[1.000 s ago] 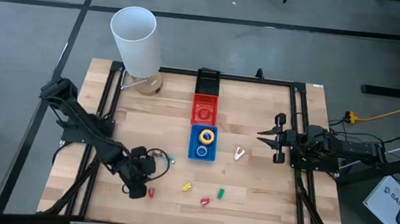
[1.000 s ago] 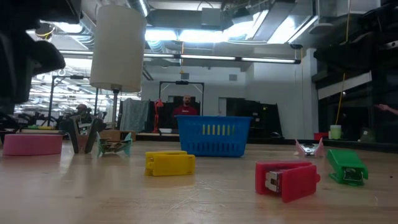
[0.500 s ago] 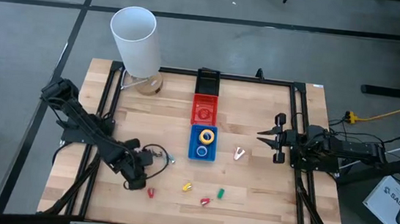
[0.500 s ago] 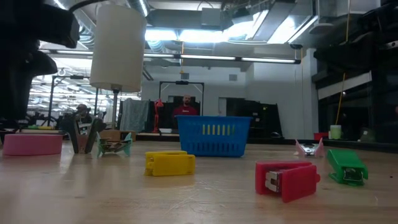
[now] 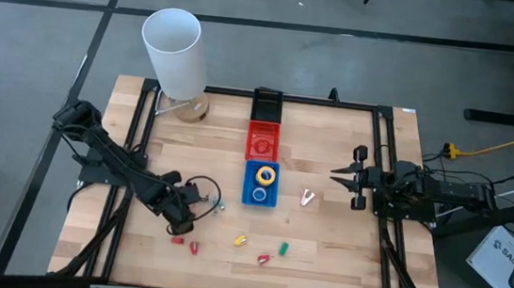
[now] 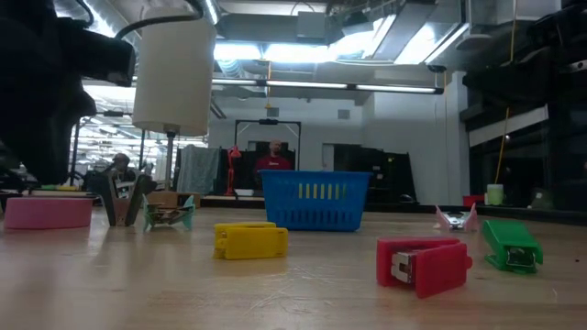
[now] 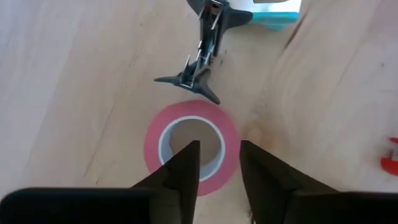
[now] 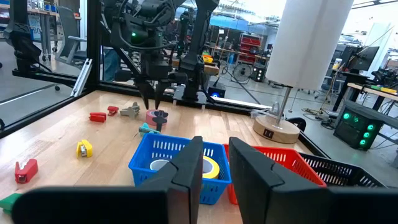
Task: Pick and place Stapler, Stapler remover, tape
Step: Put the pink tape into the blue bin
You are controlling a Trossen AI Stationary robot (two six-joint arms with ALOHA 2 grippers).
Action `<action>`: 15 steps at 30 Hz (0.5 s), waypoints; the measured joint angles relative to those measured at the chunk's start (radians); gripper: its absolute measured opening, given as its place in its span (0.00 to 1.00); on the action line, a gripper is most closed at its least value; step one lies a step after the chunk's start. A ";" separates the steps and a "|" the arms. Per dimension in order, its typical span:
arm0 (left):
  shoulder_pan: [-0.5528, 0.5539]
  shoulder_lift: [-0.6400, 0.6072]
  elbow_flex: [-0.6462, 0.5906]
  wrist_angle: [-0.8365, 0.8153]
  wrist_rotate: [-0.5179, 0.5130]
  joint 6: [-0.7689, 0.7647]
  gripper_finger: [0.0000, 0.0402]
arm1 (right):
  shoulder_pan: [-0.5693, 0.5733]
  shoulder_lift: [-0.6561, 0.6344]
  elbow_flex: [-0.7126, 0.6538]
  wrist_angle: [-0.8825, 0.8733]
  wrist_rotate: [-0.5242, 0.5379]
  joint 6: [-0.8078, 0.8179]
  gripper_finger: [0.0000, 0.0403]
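Observation:
A pink tape roll (image 7: 191,146) lies flat on the wooden table (image 5: 322,254), also seen in the low view (image 6: 48,211). My left gripper (image 7: 219,144) hangs open just above it, pointing steeply down. One finger is over the centre hole and the other outside the ring's wall. The same gripper shows near the table's left side (image 5: 183,222). A dark stapler remover (image 7: 199,68) lies just beyond the roll. Yellow (image 5: 240,241), red (image 5: 264,258) and green (image 5: 283,249) staplers lie near the front. My right gripper (image 5: 337,175) waits level at the right, open by a narrow gap.
A blue basket (image 5: 261,184) holds a yellow and a blue tape roll; a red basket (image 5: 262,143) and a black one (image 5: 267,102) stand behind it. A pale stapler remover (image 5: 307,198) lies right of them. Two small red pieces (image 5: 186,245) lie near my left gripper. A white cylinder (image 5: 176,56) stands far left.
My left gripper has swung from nearer the front edge toward the far edge and a little to the right, coming over the pink tape roll and tipping more steeply down. A small red piece that it covered now shows. The tape roll has stayed where it was.

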 joint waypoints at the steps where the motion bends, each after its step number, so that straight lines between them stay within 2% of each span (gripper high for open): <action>1: 0.000 0.000 0.000 0.004 0.002 0.000 0.30 | 0.000 0.000 0.000 0.000 0.000 0.000 0.20; 7: -0.001 0.021 0.000 0.019 0.004 0.002 0.37 | 0.000 0.000 0.000 0.000 0.000 0.000 0.20; 15: 0.011 0.077 0.000 0.026 -0.017 0.001 0.38 | 0.000 0.000 0.000 0.000 0.000 0.000 0.20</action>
